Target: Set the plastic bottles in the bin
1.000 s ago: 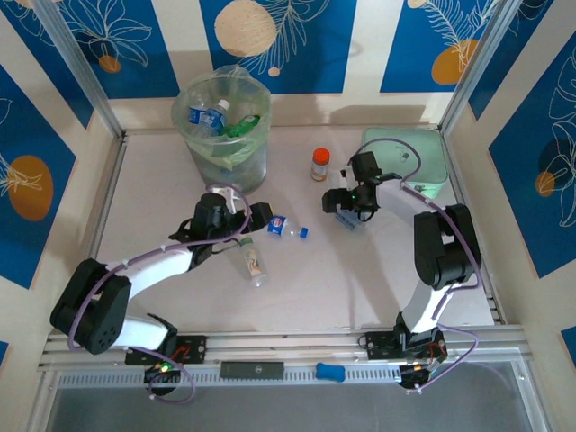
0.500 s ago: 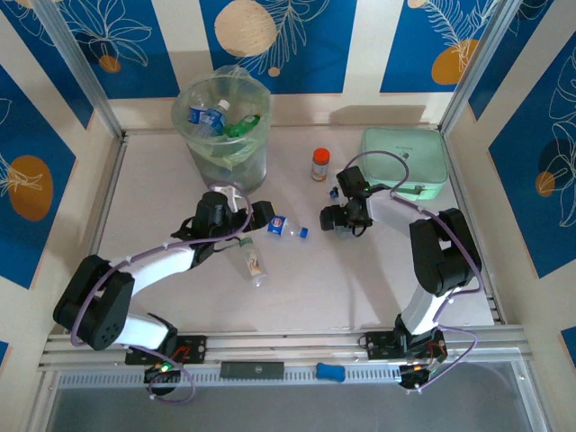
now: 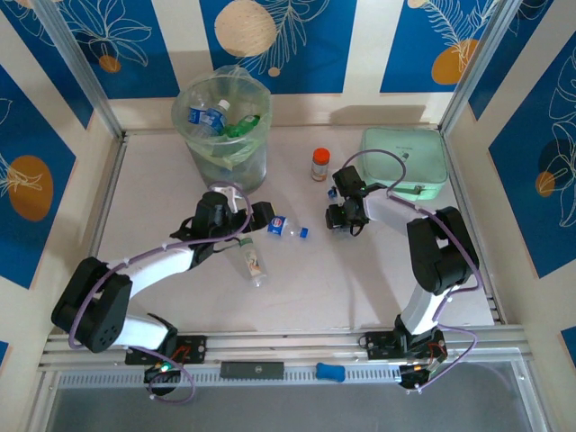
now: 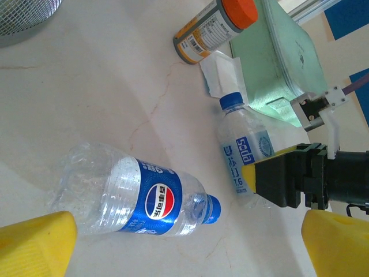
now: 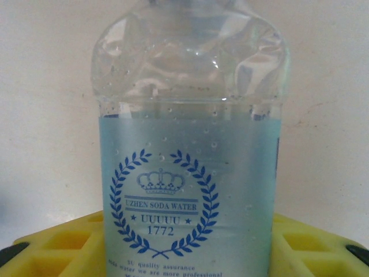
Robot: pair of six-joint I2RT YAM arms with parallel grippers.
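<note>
Beside mint case (image 3: 407,160) — right gripper (image 3: 339,208) clamped on soda bottle (image 4: 242,144) (lying flat).

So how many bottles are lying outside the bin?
3: a Pepsi bottle mid-table, a clear bottle beside the left arm, a soda bottle in the right gripper. Arms may hide more.

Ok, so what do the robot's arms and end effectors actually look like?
The left arm and right arm have white links, black joints and black bases, each trailing a thin purple cable. The left end effector and right end effector carry chunky yellow fingers; the right one's body looks black.
</note>
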